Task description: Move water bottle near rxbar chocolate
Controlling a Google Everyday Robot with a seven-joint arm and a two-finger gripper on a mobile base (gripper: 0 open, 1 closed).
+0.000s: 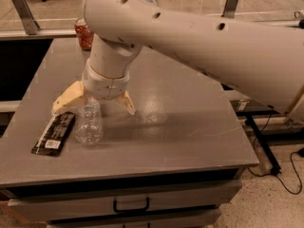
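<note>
Water bottle (89, 126): lying on its side on the near-left part of the grey table (190, 127), its top tucked under the wrist so the cap is hidden.
Rxbar chocolate (53, 133): lying flat, long axis running near-to-far, just left of the bottle. Thin gap or contact, can't tell which.
Gripper (93, 106): directly over the bottle, jaws spread wide. Fingers (66, 99) straddle it left and right, and neither pad looks pressed on the plastic. Holding nothing.
Task status: looks essentially done, bottle is already next to the bar. What's left is getting clear without disturbing it.
Risk 1: a sideways pull-out instead of a straight lift would let a fingertip clip the bottle's shoulder. It looks empty and light, so it rolls easily.
Risk 2: if it is nudged it rolls, since the ribbed round body won't stop itself. Near edge and left edge are both close, so it could drop off the table or end up away from the bar.
Risk 3: the left finger hangs just above the bar's far end. Any dip would drag the wrapper and open the gap.
Risk 4: red can (84, 32) sits at the far-left corner behind the arm. A wide swing on retract could knock it.
Suggested: lift vertically until the fingers clear the bottle top, then swing.
</note>
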